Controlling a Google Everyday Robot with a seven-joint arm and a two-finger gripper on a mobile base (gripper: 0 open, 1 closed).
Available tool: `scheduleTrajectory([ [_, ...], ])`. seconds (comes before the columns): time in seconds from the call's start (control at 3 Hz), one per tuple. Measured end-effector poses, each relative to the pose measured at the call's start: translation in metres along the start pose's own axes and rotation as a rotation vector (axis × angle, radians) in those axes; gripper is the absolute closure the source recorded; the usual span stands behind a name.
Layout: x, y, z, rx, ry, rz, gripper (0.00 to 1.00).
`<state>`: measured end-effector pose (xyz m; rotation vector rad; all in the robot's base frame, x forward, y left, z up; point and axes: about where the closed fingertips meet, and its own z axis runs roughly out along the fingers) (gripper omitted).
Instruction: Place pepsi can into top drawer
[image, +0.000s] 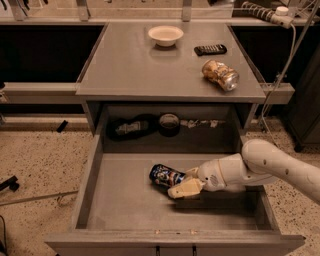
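Note:
The top drawer (120, 205) is pulled wide open below the grey table. The pepsi can (166, 175), dark blue with white and red marks, lies on its side on the drawer's flat bottom, near the middle. My gripper (182, 183) reaches in from the right on a white arm, low inside the drawer. Its tan fingers (186, 189) lie around the can's right end. I cannot tell whether they still squeeze the can.
On the table top stand a white bowl (165, 35), a black remote (210, 49) and a dented gold can (220, 74) on its side. Dark items and a tape roll (169, 123) lie at the drawer's back. Cables hang at the right.

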<state>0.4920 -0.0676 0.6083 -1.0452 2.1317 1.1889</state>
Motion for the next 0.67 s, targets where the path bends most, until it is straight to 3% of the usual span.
scheduleTrajectory([
  [0.33, 0.0000, 0.0000, 0.0001, 0.000, 0.000, 0.000, 0.00],
  [0.67, 0.0000, 0.0000, 0.0001, 0.000, 0.000, 0.000, 0.00],
])
